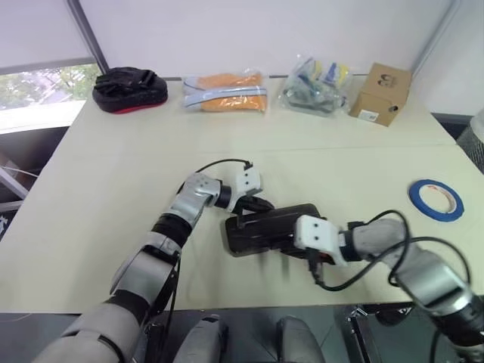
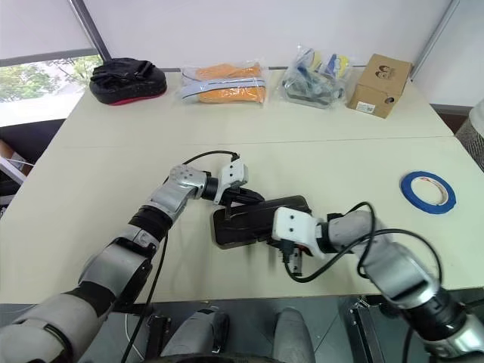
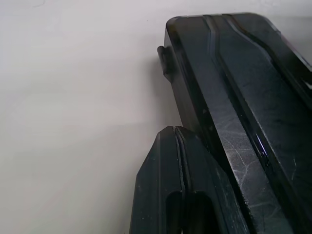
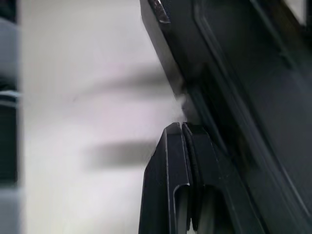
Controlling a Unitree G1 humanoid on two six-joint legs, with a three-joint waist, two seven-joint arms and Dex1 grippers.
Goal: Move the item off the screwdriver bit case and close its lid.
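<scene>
Tape: the roll of blue tape [image 1: 435, 200] lies flat on the table [image 1: 113, 197] at about 3 o'clock of the screwdriver bit case [image 1: 268, 229], well apart from it. First step judged done.
Case: near the table's front edge, at 6 o'clock of the table's middle, a dark flat block between the two arms. The lid [image 3: 243, 97] appears folded down over the tray.
Latch: whether the lid is snapped home cannot be told.
Left gripper [image 1: 255, 204]: fingers pressed together, nothing held; tip against the case's far-left edge, at about 11 o'clock of the case.
Right gripper [image 2: 293, 259]: clenched, empty; tip close by the case's near edge, at about 5 o'clock.
Remaining (judgement): at most a confirming press on the latch side.
Head views: give the whole layout, including the tape's resting place.
Left wrist view: shows a small tab on the case's side, too small to make out from the head.
Right wrist view: shows the closed fingers by the case's rim.
</scene>
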